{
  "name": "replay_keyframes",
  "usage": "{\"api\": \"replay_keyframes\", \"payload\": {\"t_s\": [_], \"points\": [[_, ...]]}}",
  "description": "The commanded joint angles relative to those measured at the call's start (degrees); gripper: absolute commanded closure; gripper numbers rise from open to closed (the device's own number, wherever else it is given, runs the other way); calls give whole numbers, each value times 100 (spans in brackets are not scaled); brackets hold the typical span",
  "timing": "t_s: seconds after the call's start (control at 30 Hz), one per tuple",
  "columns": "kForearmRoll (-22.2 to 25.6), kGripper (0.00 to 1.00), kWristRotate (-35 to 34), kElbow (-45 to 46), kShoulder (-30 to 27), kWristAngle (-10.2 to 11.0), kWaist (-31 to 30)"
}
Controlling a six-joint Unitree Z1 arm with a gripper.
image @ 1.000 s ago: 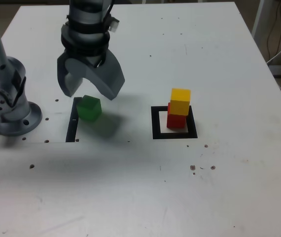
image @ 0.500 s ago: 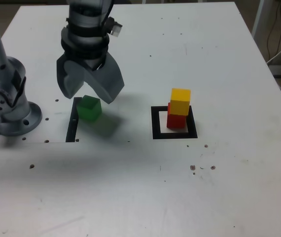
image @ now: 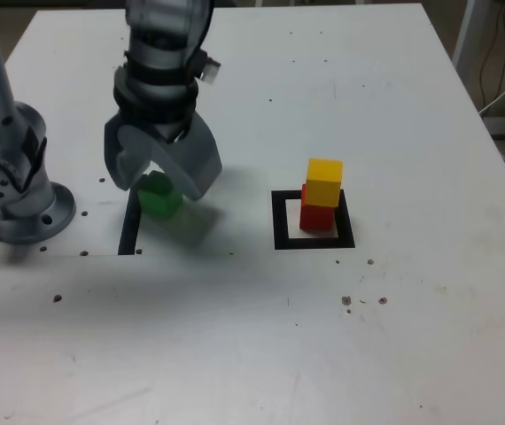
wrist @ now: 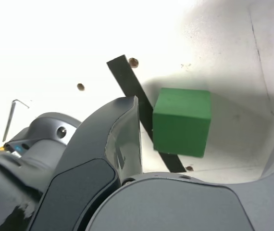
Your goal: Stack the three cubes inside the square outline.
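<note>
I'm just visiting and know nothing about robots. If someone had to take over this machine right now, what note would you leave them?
Gripper: open, holding nothing, fingers still above the green cube.
Green cube: on the table, beside the narrow black strip, away from the square outline.
Done: red cube sits inside the outline, yellow cube stacked on it.
Left: close on the green cube, lift it, set it on the yellow one.

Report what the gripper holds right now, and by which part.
Nothing is held. The gripper hangs open above the green cube, which sits on the table, jaws clear of its sides.
</note>
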Motion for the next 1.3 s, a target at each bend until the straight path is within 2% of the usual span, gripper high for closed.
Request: {"api": "replay_keyframes", "payload": {"t_s": [0.0, 0.27, 0.47, 0.67, 1.0, 1.27], "points": [[-101, 1, 10, 86, 77, -37, 30], [-273, 3, 10, 208, 183, -90, 80], [-313, 9, 10, 209, 253, -122, 95], [-426, 26, -2, 200, 292, -163, 96], [-529, 65, -78, 205, 291, -161, 96], [-553, 69, -78, 211, 291, -181, 97]]}}
